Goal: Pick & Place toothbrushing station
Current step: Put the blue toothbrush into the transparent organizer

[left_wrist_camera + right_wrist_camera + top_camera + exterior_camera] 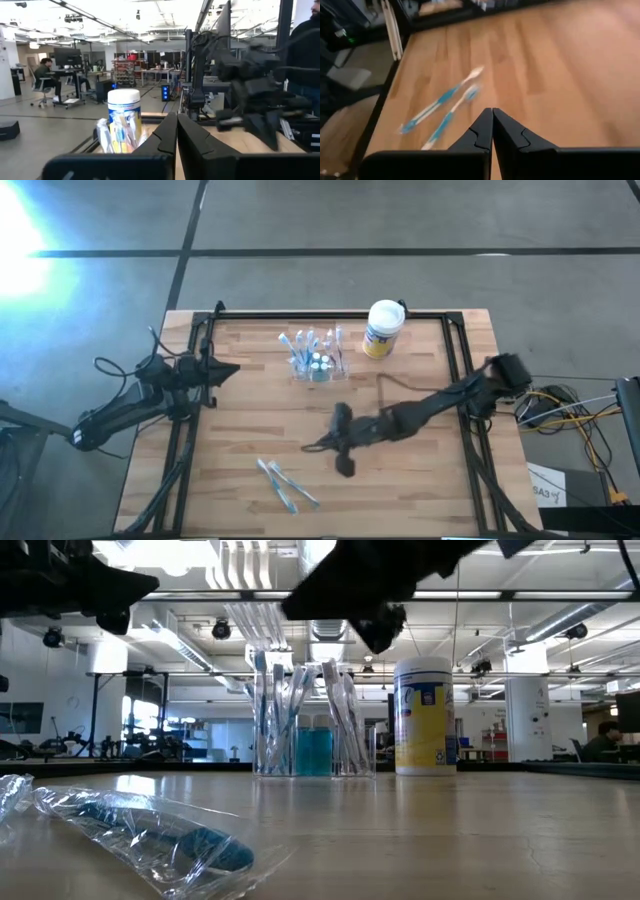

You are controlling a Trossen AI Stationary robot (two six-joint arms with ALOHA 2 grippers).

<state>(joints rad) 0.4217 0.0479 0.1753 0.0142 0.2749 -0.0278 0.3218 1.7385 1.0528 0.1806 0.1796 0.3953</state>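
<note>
The toothbrushing station (318, 362) is a clear plastic holder that stands upright at the table's far middle, with several toothbrushes and a blue bottle in it; it also shows in the low view (312, 725) and the left wrist view (116, 136). My right gripper (308, 447) hangs shut above the table's middle, nearer than the station and apart from it. It points toward two loose toothbrushes (445, 107). My left gripper (234, 370) is shut and waits at the table's left edge, above the table.
A white canister with a yellow-blue label (383, 328) stands just right of the station. Two wrapped toothbrushes (285, 485) lie near the front edge, seen close in the low view (150, 835). A black frame rail (460, 360) borders the table.
</note>
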